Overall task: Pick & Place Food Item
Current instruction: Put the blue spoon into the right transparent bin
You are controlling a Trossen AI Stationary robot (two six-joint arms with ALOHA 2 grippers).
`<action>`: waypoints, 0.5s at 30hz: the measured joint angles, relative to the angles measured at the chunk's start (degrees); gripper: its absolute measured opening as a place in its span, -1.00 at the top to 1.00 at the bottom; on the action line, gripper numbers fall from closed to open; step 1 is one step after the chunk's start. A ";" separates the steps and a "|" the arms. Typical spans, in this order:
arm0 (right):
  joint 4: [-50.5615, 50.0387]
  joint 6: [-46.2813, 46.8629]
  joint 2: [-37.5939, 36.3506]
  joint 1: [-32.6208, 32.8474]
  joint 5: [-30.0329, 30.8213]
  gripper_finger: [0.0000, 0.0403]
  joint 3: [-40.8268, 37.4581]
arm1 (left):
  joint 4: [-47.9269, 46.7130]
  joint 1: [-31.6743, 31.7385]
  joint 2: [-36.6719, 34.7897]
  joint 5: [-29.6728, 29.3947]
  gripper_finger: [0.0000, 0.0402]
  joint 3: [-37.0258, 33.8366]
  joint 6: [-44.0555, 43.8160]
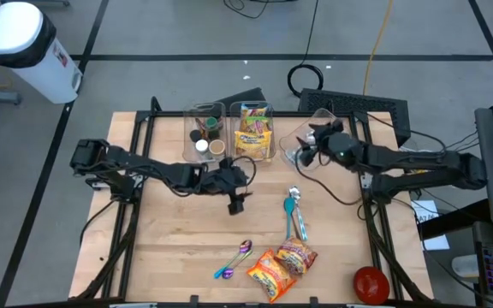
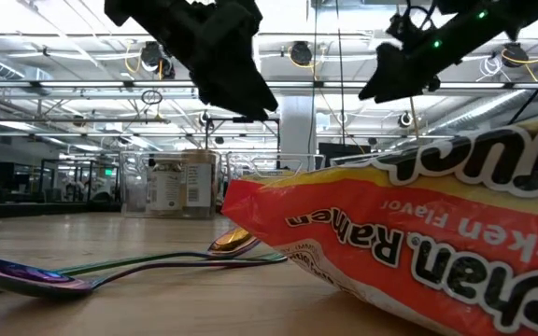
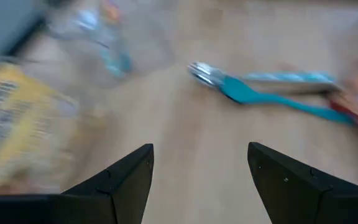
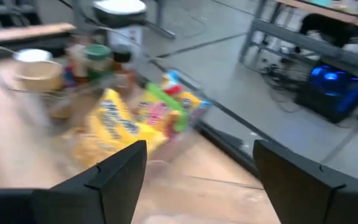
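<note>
The left gripper (image 1: 235, 203) is held with fingers apart and empty, just behind it the clear bin (image 1: 256, 109) of yellow crinkled snack packets (image 1: 252, 135); orange-red ramen packets (image 1: 282, 265) lie nearer the front edge; the right gripper (image 1: 307, 147) is spread, empty, above a tilted clear container (image 1: 300, 141).

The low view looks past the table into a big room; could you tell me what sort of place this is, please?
Probably a large open lab or workshop: exposed ceiling beams and pipes, a bare grey floor with cables, and a wooden table set with ramen packets.
</note>
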 joint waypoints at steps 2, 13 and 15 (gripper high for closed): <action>-0.33 2.01 -0.64 2.76 0.02 -0.40 0.00 | -1.52 -0.50 0.00 4.99 -0.34 0.00 -0.36; 1.05 7.25 -1.14 16.78 0.13 -0.38 0.00 | 2.29 -6.52 0.00 20.67 -0.34 -4.65 -1.92; 1.05 8.69 -1.14 18.70 0.20 -0.38 0.00 | 5.46 -7.45 0.00 20.72 -0.34 -6.64 -2.93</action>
